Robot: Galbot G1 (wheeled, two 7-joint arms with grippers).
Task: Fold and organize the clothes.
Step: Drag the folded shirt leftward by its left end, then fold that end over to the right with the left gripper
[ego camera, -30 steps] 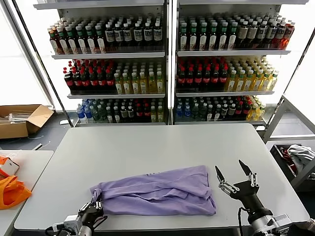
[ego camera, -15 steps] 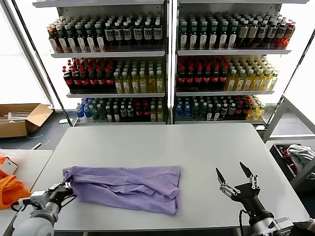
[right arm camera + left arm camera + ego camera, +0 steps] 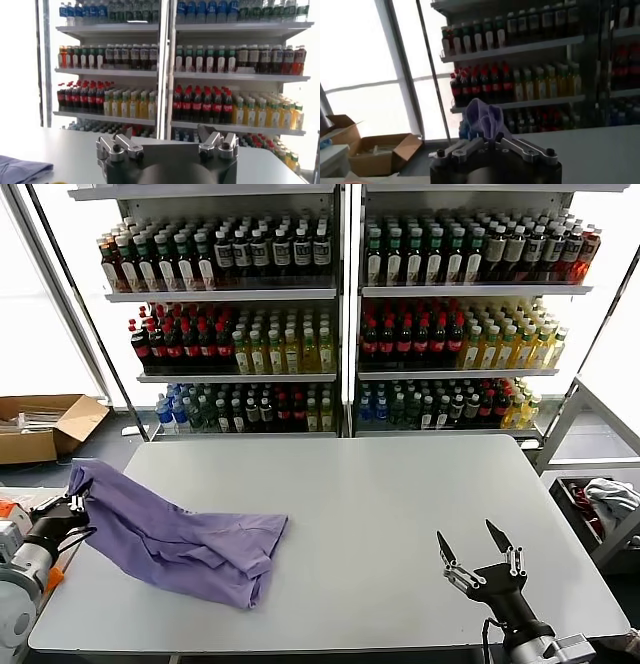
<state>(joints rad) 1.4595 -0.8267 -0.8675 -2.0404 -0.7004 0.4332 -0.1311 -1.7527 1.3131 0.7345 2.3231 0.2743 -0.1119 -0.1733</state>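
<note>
Cardboard box point(image 3: 40, 427) on the floor, far off the table's point(image 3: 400, 514) left end, and we pick up our left gripper point(image 3: 72, 509) just past that same left edge, jaws pinched shut on a corner of the lavender T-shirt point(image 3: 185, 541). We see the shirt lifted at that corner, the rest trailing crumpled across the table's left half. Over by the table's near right corner, our right gripper point(image 3: 474, 546) hovers, jaws spread wide, holding nothing.
</note>
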